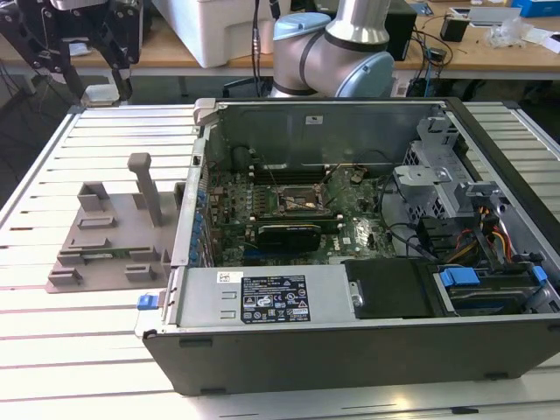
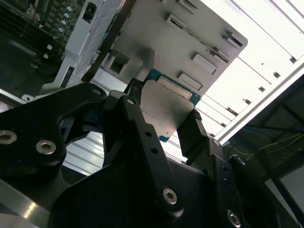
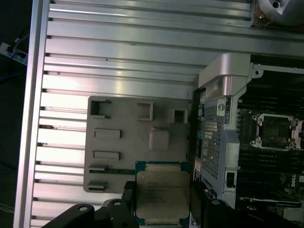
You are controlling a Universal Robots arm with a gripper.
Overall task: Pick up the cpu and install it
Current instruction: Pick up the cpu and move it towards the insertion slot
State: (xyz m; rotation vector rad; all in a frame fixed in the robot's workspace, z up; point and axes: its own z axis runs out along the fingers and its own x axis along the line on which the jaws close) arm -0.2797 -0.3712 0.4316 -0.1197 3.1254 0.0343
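Care should be taken that the cpu [image 3: 161, 190], pinched by its edges in the gripper [image 3: 162, 209] up above the grey tray [image 3: 118, 156], is kept flat and not squeezed too hard.

The computer case [image 1: 350, 350] is lying open on top, leaving the way down to the socket [image 1: 297, 203] free. A black card [image 1: 289, 234] is sitting just beside the socket, and cables [image 1: 401, 238] and a grey drive cage [image 1: 430, 168] are crowding the end at the exterior view's right. The case wall [image 1: 189, 219] is standing between the socket and the grey tray [image 1: 105, 249], whose upright post [image 1: 144, 184] is rising near that wall. The gripper [image 3: 162, 198], clamping the chip [image 3: 161, 183], is hanging above the tray. Bare slats of the table [image 1: 79, 350] are lying open along its near edge.
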